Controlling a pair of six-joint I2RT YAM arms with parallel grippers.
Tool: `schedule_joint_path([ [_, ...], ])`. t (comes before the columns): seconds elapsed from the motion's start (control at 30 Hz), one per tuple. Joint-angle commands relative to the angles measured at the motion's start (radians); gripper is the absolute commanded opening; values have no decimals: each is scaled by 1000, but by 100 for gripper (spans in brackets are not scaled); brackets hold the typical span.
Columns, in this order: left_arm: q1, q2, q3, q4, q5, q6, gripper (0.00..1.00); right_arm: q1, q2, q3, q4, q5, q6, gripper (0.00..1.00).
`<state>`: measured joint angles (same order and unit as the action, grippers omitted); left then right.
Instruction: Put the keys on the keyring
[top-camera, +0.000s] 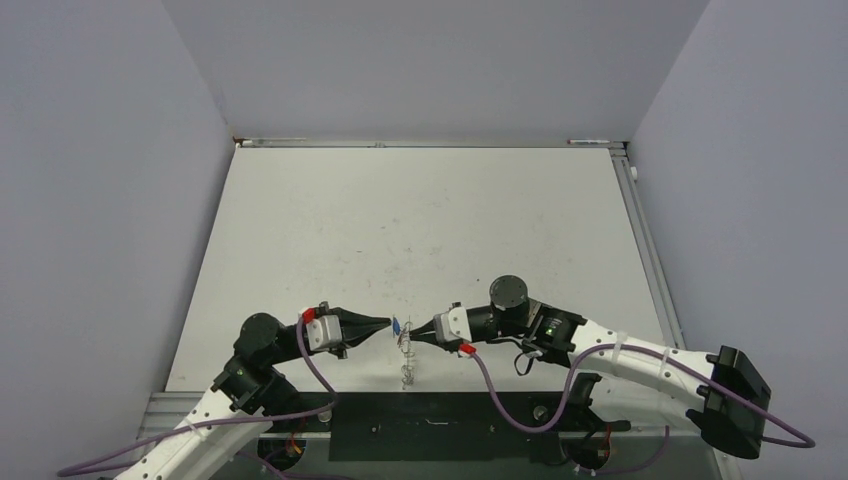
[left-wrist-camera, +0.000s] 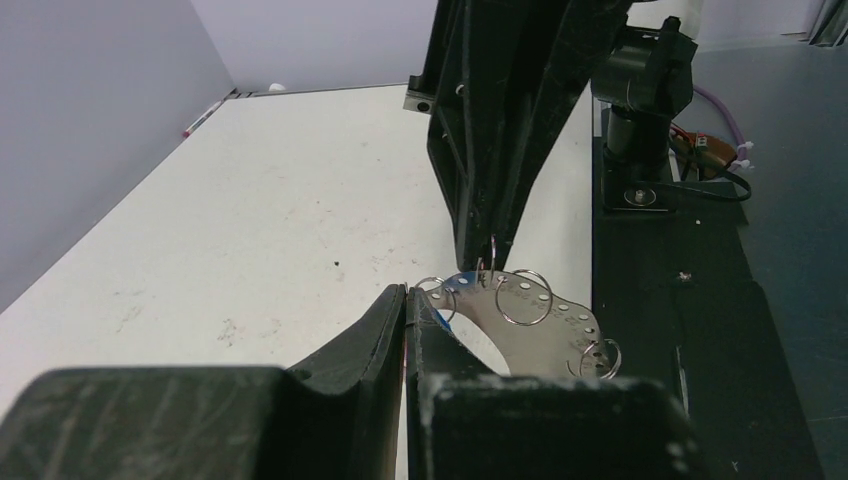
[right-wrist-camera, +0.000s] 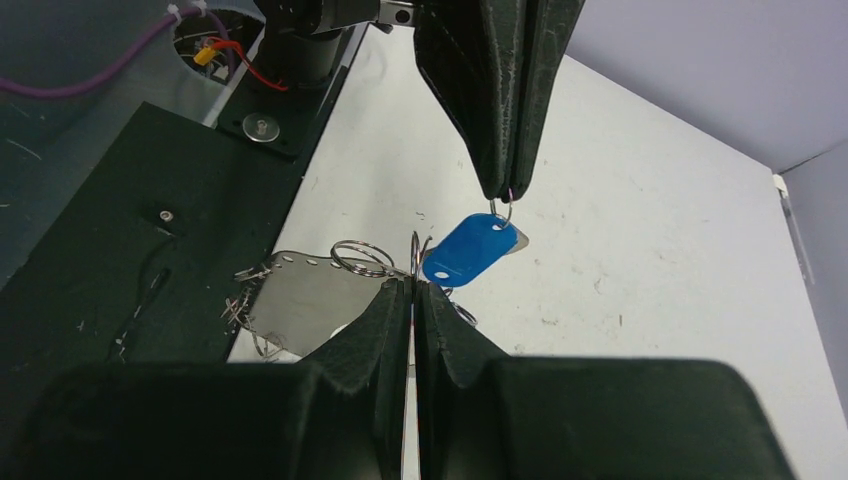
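Note:
A blue key (right-wrist-camera: 468, 251) with a plastic head hangs by its small ring from my left gripper (right-wrist-camera: 507, 192), which is shut on that ring. In the top view this key (top-camera: 398, 325) sits between the two gripper tips, just above the table's near edge. The keyring (left-wrist-camera: 535, 322) is a silvery curved plate with holes and several wire loops. My right gripper (left-wrist-camera: 490, 258) is shut on one loop at its top edge, and the keyring (top-camera: 406, 365) hangs below the tips. The left gripper (top-camera: 385, 324) and right gripper (top-camera: 418, 332) nearly touch.
The white table (top-camera: 420, 220) stretches away behind the grippers, with grey walls on three sides. A black base plate (top-camera: 450, 425) with cables lies along the near edge under the keyring. Two pens (top-camera: 270, 141) (top-camera: 590, 142) lie at the far edge.

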<state>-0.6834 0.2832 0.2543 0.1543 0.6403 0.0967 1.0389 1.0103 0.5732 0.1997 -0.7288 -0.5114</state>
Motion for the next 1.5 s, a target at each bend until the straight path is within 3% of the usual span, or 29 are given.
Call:
schedule_joint_path([
  [0.0, -11, 5, 1, 50, 29, -3, 0, -43, 13, 60, 77, -148, 46, 5],
  [0.47, -20, 28, 2, 41, 19, 18, 0, -118, 75, 75, 158, -305, 165, 5],
  [1.47, -63, 49, -2, 30, 29, 40, 0, -151, 152, 73, 243, -342, 231, 5],
])
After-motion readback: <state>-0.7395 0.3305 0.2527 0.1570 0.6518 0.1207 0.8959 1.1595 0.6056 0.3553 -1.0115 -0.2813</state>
